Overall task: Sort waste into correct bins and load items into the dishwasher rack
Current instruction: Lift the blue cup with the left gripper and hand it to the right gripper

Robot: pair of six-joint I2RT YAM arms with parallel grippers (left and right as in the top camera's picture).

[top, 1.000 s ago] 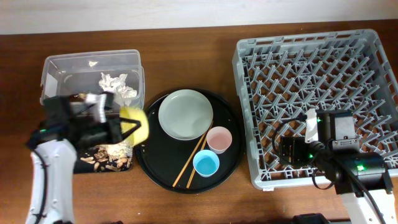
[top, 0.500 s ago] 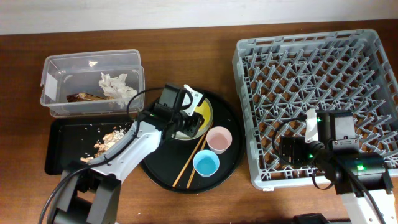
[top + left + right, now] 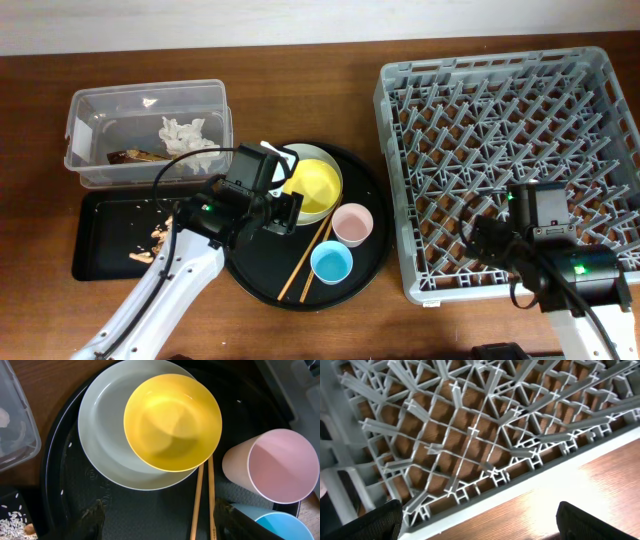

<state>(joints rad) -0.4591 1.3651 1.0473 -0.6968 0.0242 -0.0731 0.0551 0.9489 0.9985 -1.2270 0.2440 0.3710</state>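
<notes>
The yellow bowl (image 3: 312, 188) (image 3: 172, 420) sits upright on the pale grey-green plate (image 3: 287, 154) (image 3: 107, 450) in the round black tray (image 3: 262, 272). My left gripper (image 3: 283, 212) (image 3: 162, 525) hovers open just left of the bowl, holding nothing. The wooden chopsticks (image 3: 305, 258) (image 3: 200, 500) lie on the tray beneath its jaws. The pink cup (image 3: 352, 222) (image 3: 277, 465) and blue cup (image 3: 331, 262) (image 3: 282, 527) stand close by. My right gripper (image 3: 490, 243) (image 3: 480, 525) is open and empty over the front edge of the dishwasher rack (image 3: 510, 120) (image 3: 470, 435).
The clear tub (image 3: 100, 110) at the back left holds white napkins (image 3: 185, 135) and a brown wrapper (image 3: 135, 156). In front of it the shallow black tray (image 3: 100, 255) holds tan food scraps (image 3: 160, 235). Bare wooden table lies along the front.
My left gripper carried the yellow bowl from over the black tray to the plate, let go, opened and drew back. The right gripper shifted slightly over the rack's front edge.
</notes>
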